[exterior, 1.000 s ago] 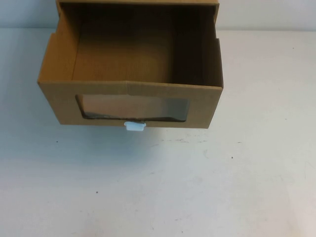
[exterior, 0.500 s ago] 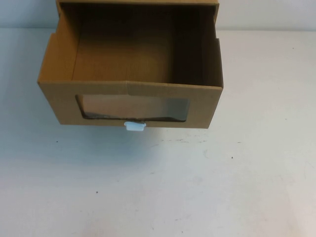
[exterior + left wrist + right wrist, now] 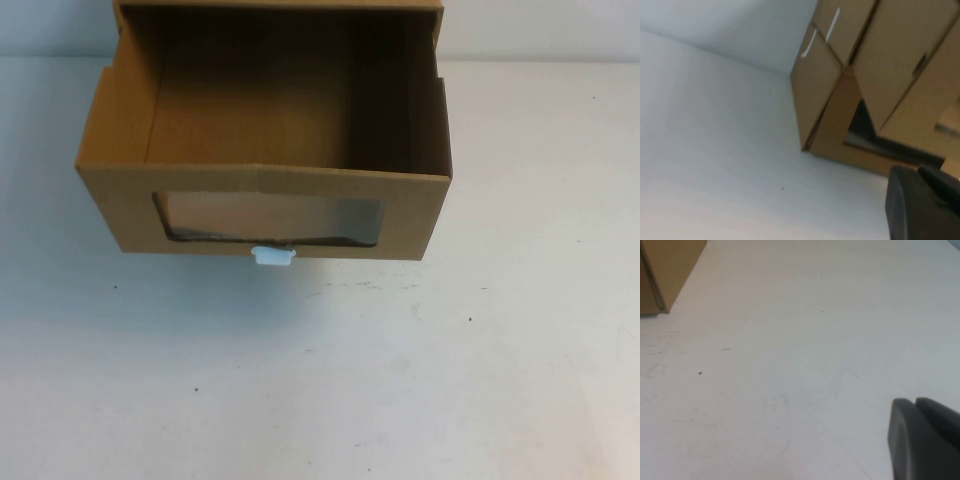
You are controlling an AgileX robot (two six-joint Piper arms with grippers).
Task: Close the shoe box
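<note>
**Drawer out on white table**

High view: white table [image 3: 400, 380]; shoe box [image 3: 265, 150] upper centre, drawer out, window front facing frame bottom, long axis across.
L wrist: left gripper [image 3: 922, 205] lower right; opening can't tell.
R wrist: right gripper [image 3: 922, 437] same.

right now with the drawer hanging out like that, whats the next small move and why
Probably bring one gripper to the shoe box front panel to push it in: the drawer stands pulled out toward the robot. The left gripper hangs over the table, touching nothing, and the right gripper rests on the table.
</note>
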